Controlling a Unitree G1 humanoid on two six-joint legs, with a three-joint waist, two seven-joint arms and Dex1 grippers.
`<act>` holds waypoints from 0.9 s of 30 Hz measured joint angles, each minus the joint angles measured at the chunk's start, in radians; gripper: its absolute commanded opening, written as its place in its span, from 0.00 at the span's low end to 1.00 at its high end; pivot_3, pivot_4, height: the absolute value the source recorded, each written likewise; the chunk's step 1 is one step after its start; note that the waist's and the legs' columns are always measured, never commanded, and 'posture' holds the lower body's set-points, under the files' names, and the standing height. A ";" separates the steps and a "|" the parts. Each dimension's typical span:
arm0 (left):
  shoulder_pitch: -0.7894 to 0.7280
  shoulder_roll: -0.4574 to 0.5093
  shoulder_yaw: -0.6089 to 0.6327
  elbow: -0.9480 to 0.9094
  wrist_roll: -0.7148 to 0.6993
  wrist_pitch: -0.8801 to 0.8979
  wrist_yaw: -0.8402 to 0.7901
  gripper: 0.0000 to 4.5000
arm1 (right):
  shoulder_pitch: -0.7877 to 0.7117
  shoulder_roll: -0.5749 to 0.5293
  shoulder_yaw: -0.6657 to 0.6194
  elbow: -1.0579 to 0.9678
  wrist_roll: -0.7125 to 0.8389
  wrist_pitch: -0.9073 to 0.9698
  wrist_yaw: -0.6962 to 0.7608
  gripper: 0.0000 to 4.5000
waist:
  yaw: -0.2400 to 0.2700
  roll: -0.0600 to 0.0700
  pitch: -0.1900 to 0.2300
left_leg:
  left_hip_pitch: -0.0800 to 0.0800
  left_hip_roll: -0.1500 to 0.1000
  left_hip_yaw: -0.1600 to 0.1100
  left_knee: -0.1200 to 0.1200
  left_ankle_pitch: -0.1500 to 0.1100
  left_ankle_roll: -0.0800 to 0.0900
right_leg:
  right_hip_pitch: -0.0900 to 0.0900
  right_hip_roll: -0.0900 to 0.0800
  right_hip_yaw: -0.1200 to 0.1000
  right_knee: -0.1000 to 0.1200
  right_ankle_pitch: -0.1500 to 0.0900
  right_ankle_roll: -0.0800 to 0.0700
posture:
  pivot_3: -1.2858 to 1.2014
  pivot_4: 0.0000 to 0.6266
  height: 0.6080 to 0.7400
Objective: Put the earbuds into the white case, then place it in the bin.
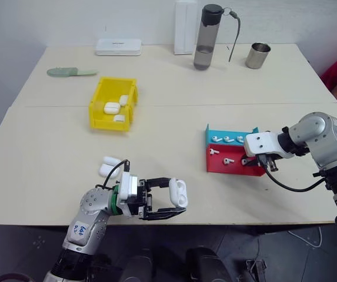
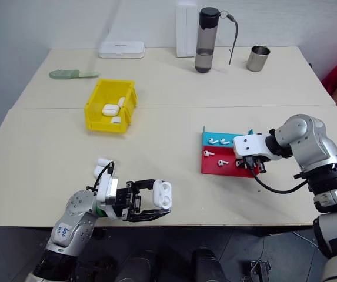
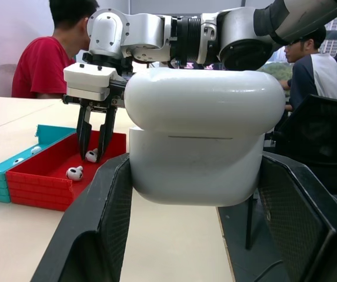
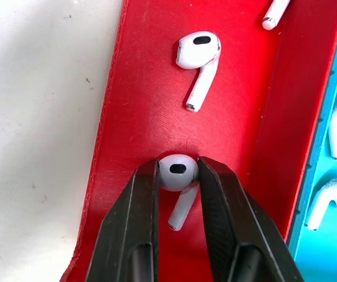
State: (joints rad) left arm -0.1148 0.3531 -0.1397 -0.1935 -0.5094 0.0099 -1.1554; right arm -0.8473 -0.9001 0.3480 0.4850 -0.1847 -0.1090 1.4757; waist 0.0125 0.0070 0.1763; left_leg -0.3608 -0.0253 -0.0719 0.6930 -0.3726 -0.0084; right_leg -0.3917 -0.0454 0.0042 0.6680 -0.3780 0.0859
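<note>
Earbud (image 4: 178, 171) pinched between right claw (image 4: 178, 176) fingertips

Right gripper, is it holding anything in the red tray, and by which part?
Yes. The right gripper has its jaws closed on an earbud by the round head, with the stem hanging free between them, low over the red tray.

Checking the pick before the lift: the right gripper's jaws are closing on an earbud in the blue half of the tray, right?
Not the blue half. The right wrist view shows the right gripper pinching an earbud in the red half of the tray.
</note>
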 measured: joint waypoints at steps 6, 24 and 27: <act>0.000 0.000 0.000 0.000 0.001 0.000 0.000 0.62 | -0.006 0.006 0.000 0.009 -0.002 0.000 0.008 0.11 | -0.001 0.000 0.000 | 0.000 0.000 0.000 0.000 0.000 0.000 | 0.000 0.000 0.000 0.000 0.000 0.000 | 0.52 0.24 1.00; -0.193 -0.025 0.055 0.068 -0.136 0.097 -0.039 0.62 | 0.206 0.156 -0.494 -0.416 0.755 0.381 -0.097 0.11 | 0.006 0.000 0.000 | -0.008 0.000 -0.003 0.006 0.000 0.000 | -0.005 0.000 -0.003 0.005 0.000 0.000 | 0.52 0.24 1.00; -0.264 -0.029 0.067 0.103 -0.177 0.153 -0.058 0.62 | 0.289 0.284 -0.558 -0.653 0.949 0.508 -0.297 0.11 | 0.005 0.000 0.000 | -0.008 0.000 -0.003 0.006 0.000 0.000 | -0.005 0.000 -0.003 0.006 0.000 0.000 | 0.52 0.24 1.00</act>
State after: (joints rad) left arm -0.3789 0.3238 -0.0731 -0.0905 -0.6866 0.1626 -1.2134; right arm -0.5581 -0.6156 -0.2095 -0.1683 0.7643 0.3991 1.1783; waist 0.0170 0.0070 0.1763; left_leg -0.3686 -0.0253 -0.0751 0.6988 -0.3727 -0.0087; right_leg -0.3970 -0.0455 0.0009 0.6745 -0.3779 0.0859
